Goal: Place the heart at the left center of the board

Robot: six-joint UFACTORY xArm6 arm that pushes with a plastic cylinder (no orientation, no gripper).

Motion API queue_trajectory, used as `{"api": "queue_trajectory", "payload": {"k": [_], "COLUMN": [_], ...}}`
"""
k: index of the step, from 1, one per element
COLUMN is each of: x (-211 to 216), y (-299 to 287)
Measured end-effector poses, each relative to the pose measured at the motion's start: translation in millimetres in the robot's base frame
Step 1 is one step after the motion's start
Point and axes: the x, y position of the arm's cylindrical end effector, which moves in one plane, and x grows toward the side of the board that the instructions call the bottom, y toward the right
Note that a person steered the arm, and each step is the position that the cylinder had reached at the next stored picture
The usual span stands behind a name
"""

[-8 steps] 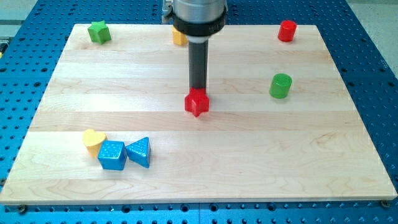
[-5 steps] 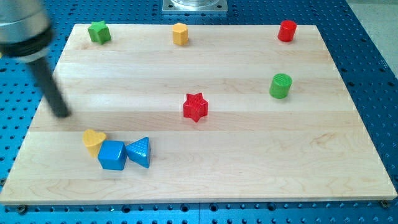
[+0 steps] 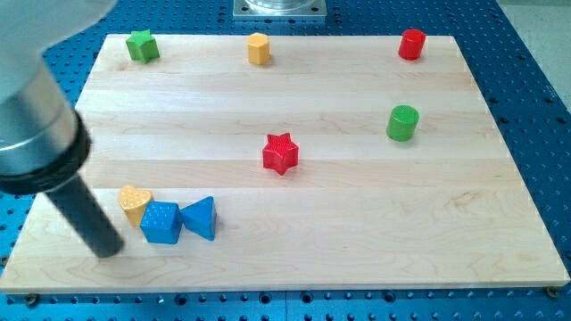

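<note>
The yellow heart [image 3: 134, 201] lies at the board's lower left, touching the blue cube [image 3: 161, 223] on its right. The blue triangle [image 3: 200, 218] sits against the cube's right side. My tip [image 3: 108, 251] rests on the board just below and left of the heart, apart from it by a small gap. The dark rod rises from the tip toward the view's upper left into a large blurred metal cylinder [image 3: 31, 134].
A red star [image 3: 280, 152] sits at the board's middle. A green cylinder [image 3: 402, 122] is at the right. A green star [image 3: 141, 45], a yellow hexagonal block [image 3: 259, 48] and a red cylinder [image 3: 411, 44] line the top edge.
My tip moved from beside the red star to the board's left edge, then down to just below-left of the heart. No block but the red star has moved, and that only slightly.
</note>
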Motion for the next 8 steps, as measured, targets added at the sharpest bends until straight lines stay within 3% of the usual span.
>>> {"api": "queue_trajectory", "payload": {"k": [1, 2, 3, 4, 5, 6, 8], "x": [-7.1, -42.3, -66.1, -62.9, -29.3, -9.1, -63.6], "y": [31.2, 52.1, 32.3, 42.4, 46.8, 7.2, -0.1]}}
